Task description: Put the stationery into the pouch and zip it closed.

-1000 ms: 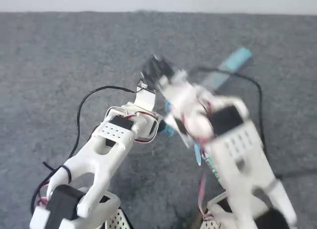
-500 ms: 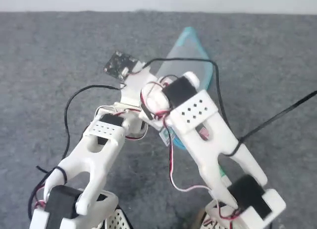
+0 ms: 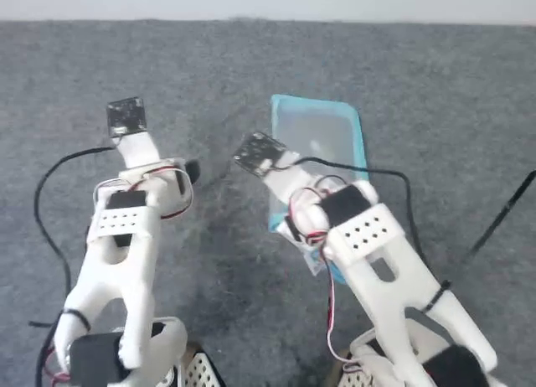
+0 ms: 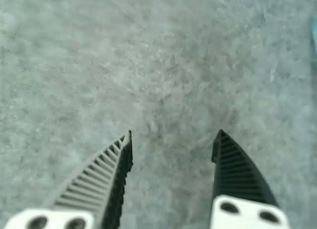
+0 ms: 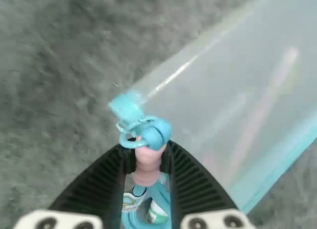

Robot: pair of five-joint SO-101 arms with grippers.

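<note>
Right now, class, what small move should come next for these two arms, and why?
Probably bring the open left claw, now over bare carpet, across to pin the pouch. The right claw is shut on the pull tab at its corner, and nothing steadies the pouch for zipping.

Grey carpet (image 3: 251, 60) lies underneath, meeting a pale wall (image 3: 268, 2) at the far edge.
</note>
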